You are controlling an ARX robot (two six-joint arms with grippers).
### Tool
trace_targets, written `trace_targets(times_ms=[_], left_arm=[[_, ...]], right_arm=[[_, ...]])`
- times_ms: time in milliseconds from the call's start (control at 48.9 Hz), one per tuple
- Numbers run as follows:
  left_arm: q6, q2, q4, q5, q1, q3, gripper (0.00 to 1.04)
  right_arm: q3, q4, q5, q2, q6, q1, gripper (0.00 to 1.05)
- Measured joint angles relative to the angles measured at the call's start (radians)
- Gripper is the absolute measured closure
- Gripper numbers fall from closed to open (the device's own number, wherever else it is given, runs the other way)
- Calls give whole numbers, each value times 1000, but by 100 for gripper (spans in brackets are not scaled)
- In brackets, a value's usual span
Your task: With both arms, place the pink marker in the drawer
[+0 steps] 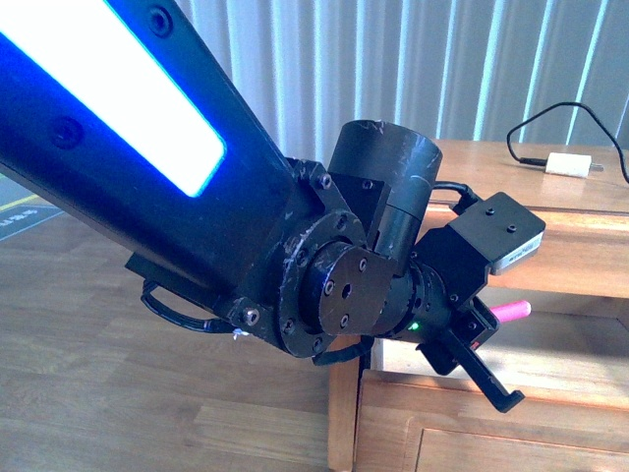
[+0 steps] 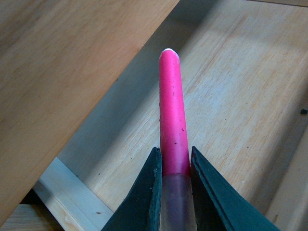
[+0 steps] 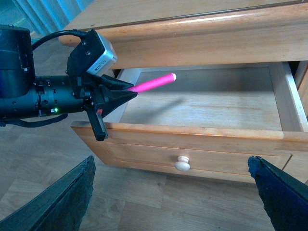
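Front view is filled mostly by the black metal left arm (image 1: 147, 197). It slopes down from the upper left with its glowing white-blue light strip (image 1: 108, 93), and the wrist turns toward the honey-coloured wooden cabinet (image 1: 550, 246) on the right.

In the right wrist view, the cabinet's upper drawer (image 3: 192, 130) stands pulled out. Its recessed-panel front carries one round pale knob (image 3: 182, 164).

The left gripper (image 3: 131, 91) reaches over the drawer's near corner, roughly level. Its jaws are clamped on the paler cap end of the short, thick, bright pink marker (image 3: 153, 83). The marker's pink body points out over the drawer's bare wooden floor and does not appear to touch it.

The right gripper (image 3: 171, 163) hangs in front of the drawer, its two dark fingers (image 3: 62, 202) spread wide apart and holding nothing.

A small white charger plug (image 1: 568, 164) with a black cable lies on the cabinet top.
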Motion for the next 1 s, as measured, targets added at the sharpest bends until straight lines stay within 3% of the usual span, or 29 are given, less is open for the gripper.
trace_targets(times_ms=[163, 429, 593, 674, 817, 1001], left_arm=[[-34, 14, 19, -3, 0, 8, 90], [-80, 11, 106, -19, 0, -16, 50], [-142, -102, 224, -114, -11, -138, 17], [-170, -183, 247, -163, -12, -191, 5], [-230, -412, 275, -275, 3, -346, 6], [-293, -692, 292, -351, 69, -546, 6]], right_arm=[[0, 0, 0, 0, 0, 0, 8], [0, 0, 0, 0, 0, 0, 8], [0, 0, 0, 0, 0, 0, 8], [0, 0, 0, 0, 0, 0, 8], [0, 0, 0, 0, 0, 0, 8], [0, 0, 0, 0, 0, 0, 8]])
